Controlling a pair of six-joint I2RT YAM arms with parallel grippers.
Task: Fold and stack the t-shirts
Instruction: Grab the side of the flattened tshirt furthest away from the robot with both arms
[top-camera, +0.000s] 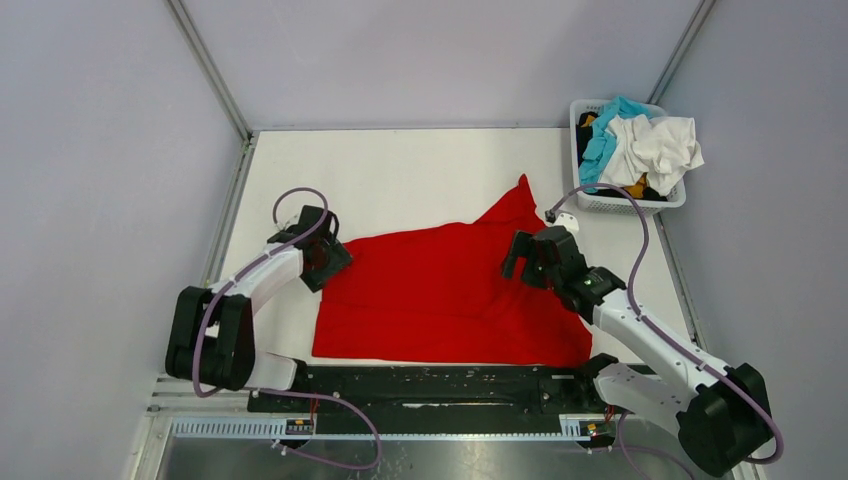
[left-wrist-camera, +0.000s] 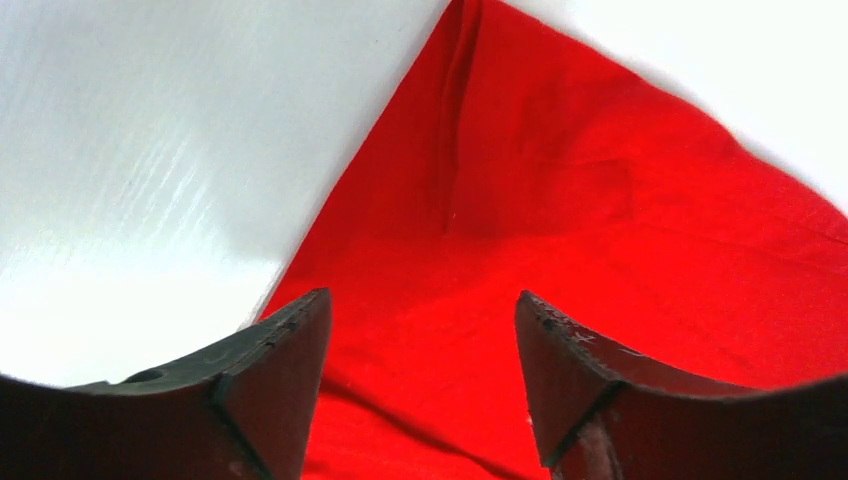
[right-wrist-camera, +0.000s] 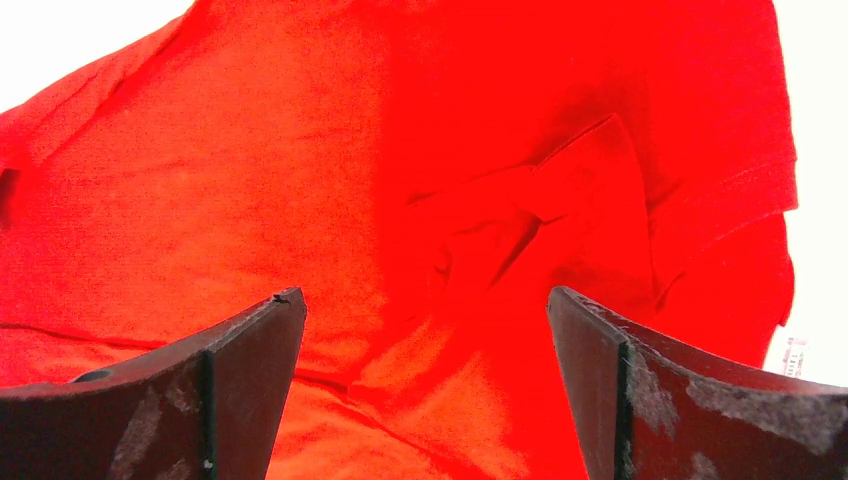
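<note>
1. Left gripper — jaws apart, gripping nothing, over the left edge of the red t-shirt.
2. It lies spread on the table between the arms.
3. Right gripper — jaws wide apart above its right side.
4. A white t-shirt and teal t-shirt sit heaped in the basket, far right.

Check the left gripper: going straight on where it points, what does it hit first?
The red shirt, near its left edge. The left gripper points down at the cloth with its jaws apart, and nothing shows in between. How far off the cloth it sits is unclear.
</note>
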